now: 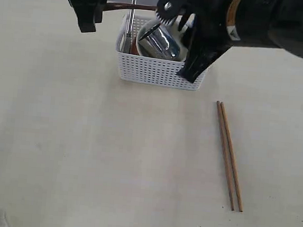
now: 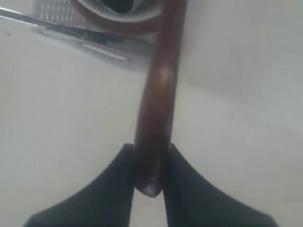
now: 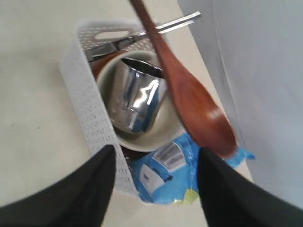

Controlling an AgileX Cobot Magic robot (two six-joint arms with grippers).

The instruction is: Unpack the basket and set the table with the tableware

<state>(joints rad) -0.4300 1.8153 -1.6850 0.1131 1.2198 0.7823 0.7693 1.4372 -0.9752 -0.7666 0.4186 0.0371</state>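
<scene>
While the left gripper (image 2: 150, 158) is closed tight on the end of the red-brown spoon (image 3: 189, 99), its two fingers press the handle from both sides; the spoon is off the table (image 1: 84, 150), and in the exterior view its handle runs about level from that gripper toward the far rim of the basket (image 1: 160, 69); the round end of the spoon hangs near the blue snack bag (image 3: 163, 175) at one end of the basket, and whether it touches anything I cannot tell. The right gripper (image 3: 156, 153) stands wide, with nothing held between its fingers; it hovers above the basket, over the end with the bag. The basket stands on the far part of the table, near the middle; inside it the pale bowl (image 3: 163, 135) carries the steel mug (image 3: 137, 99), which sits tilted; the steel fork (image 3: 177, 22) leans at the other end of the basket, its handle past the rim. The two chopsticks (image 1: 229, 155) lie side by side on the table, at the right in the exterior view, well apart from the basket.
</scene>
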